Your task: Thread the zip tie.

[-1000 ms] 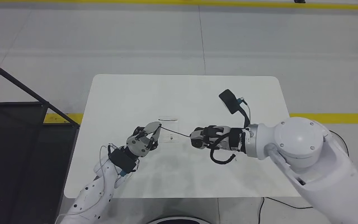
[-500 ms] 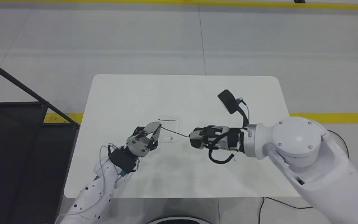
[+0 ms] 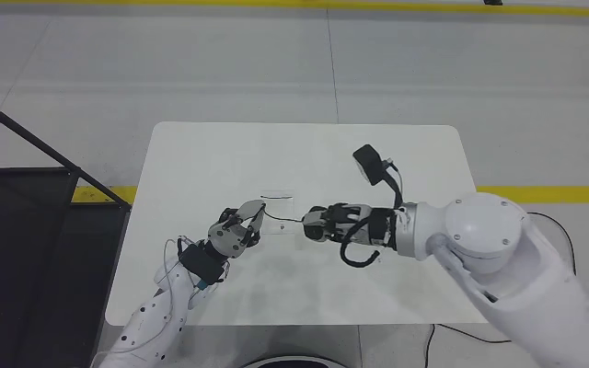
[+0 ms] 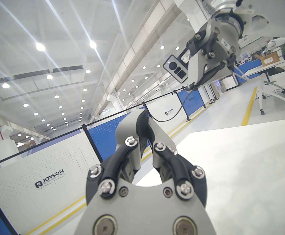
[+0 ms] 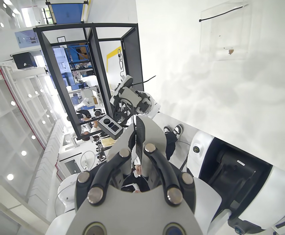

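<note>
- Black, thin, pinched: zip tie end in left claw, other end in right claw.
- Could buckle or slip free if pushed off-line, spoiling the threading.

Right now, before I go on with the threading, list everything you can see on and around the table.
held zip tie: one, black, above the table, spanning between the two grippers.
spare zip tie: one, black, lying along one edge of the clear sheet.
clear sheet: one, transparent, flat on the table near the grippers.
table: one, white.
black frame: one, on the floor beside the table.
left gripper: one, grey and black, shut on the held zip tie.
right gripper: one, grey and black, shut on the held zip tie's other end.
</note>
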